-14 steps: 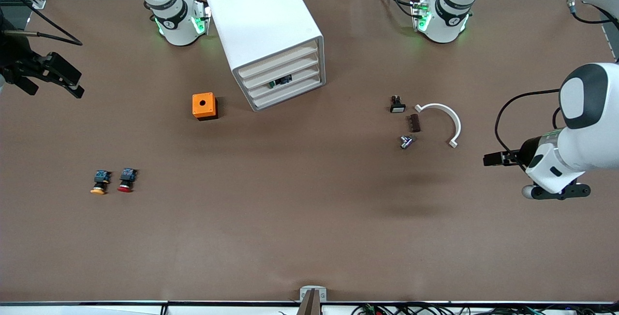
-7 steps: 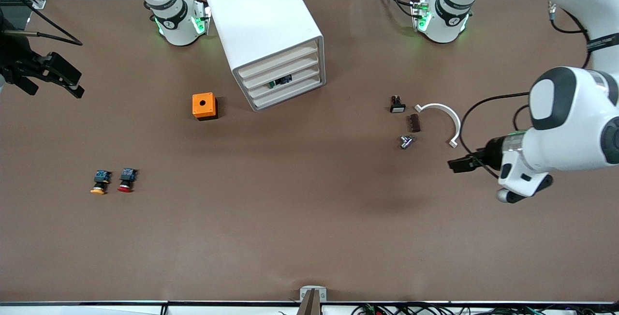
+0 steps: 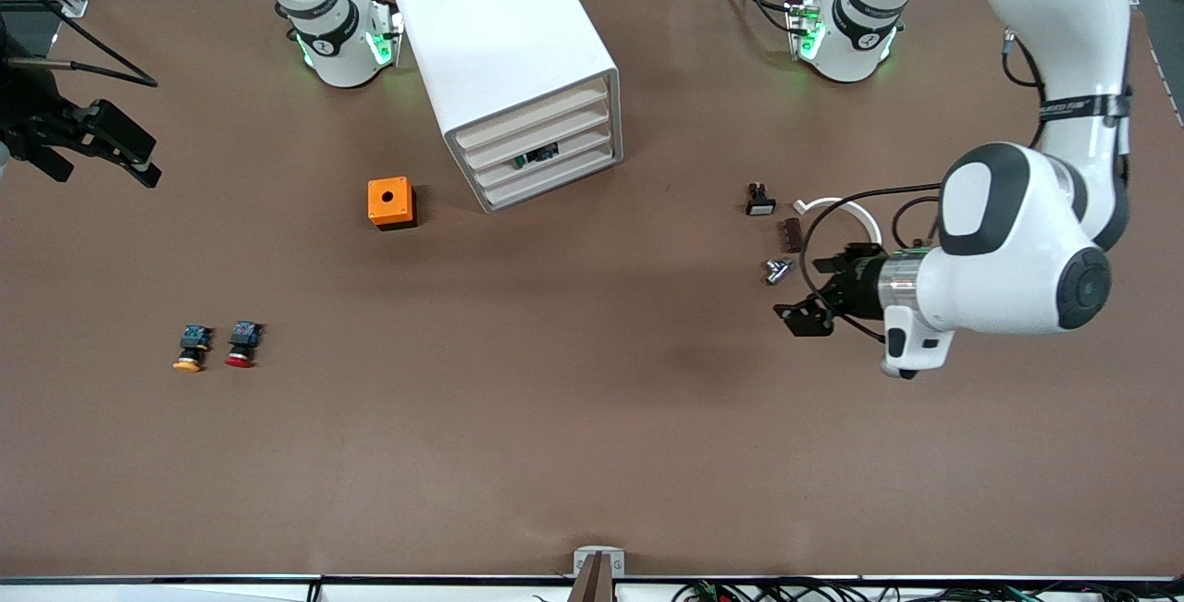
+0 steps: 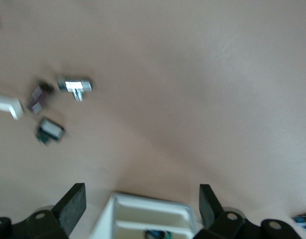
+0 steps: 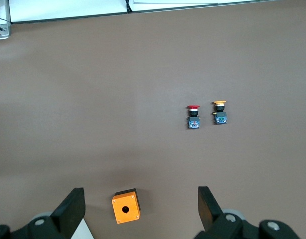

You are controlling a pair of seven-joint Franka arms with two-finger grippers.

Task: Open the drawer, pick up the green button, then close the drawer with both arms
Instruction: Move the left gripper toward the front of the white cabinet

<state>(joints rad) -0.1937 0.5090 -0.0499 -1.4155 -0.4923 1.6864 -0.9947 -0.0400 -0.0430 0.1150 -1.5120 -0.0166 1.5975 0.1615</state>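
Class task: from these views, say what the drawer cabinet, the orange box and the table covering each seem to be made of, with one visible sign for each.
Cabinet: probably smooth white plastic, with rounded moulded corners and a soft sheen.
Orange box: likely moulded plastic, uniformly coloured, with corner screws around its hole.
Table covering: looks like matte brown paper or thin mat, without glare; uncertain.

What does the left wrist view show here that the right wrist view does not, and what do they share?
Only the left wrist view: the small silver part, a dark ridged piece, a white-faced black switch, the end of the white curved piece, and the white cabinet with a button seen through a drawer front.
Only the right wrist view: the orange box, the red-capped button and the yellow-capped button, both buttons whole.
Both: the brown table, at least part of a blue-bodied button and that arm's own open gripper, the left gripper and the right gripper.
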